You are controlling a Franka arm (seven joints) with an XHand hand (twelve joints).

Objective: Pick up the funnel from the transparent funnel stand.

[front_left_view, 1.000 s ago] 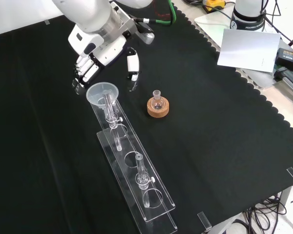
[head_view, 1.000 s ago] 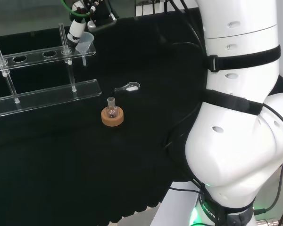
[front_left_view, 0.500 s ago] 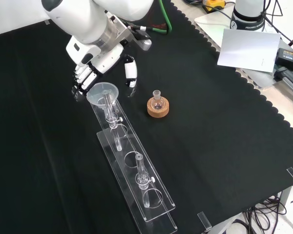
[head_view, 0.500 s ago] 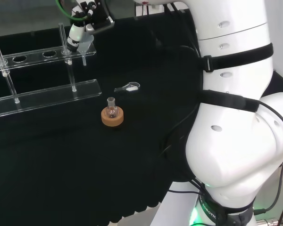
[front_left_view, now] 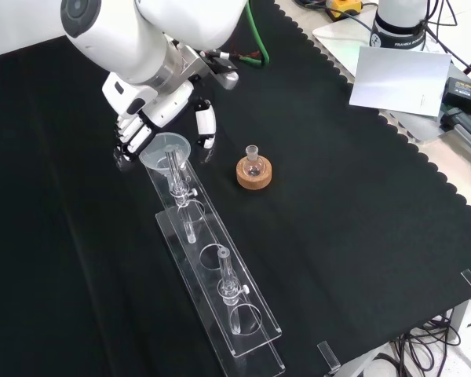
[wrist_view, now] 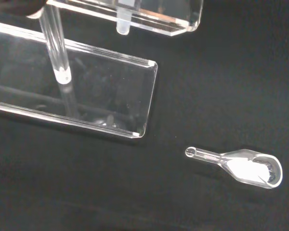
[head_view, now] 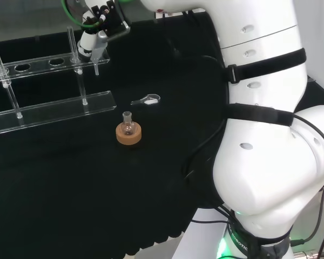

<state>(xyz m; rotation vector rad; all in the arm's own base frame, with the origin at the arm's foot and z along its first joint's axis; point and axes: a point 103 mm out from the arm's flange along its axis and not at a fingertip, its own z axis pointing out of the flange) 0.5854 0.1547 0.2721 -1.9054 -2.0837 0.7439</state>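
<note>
A clear funnel [front_left_view: 166, 149] sits in the end hole of the transparent stand [front_left_view: 234, 314], the end nearest the arm. The black and white hand [front_left_view: 145, 118] hangs just over and behind it. In the front view its fingers [front_left_view: 129, 138] reach down at the left of the funnel's rim and its thumb [front_left_view: 206, 126] hangs at the right, a gap away from the rim. From the head view the hand [head_view: 90, 39] covers most of the funnel [head_view: 96, 58]. The wrist view looks down on the stand's base plate [wrist_view: 101, 98] and the funnel's spout [wrist_view: 123, 25].
A small round flask on a cork ring [front_left_view: 254, 169] stands right of the stand in the front view. A clear scoop [head_view: 147, 100] with white powder lies past the stand's end, behind the flask in the head view. Glass tubes [front_left_view: 226, 275] stand upright in the rack. Paper and devices [front_left_view: 399, 78] lie off the cloth.
The hand has come down and closer to the funnel; in the head view it has slid left over the funnel and hides more of it. The funnel has not moved.
</note>
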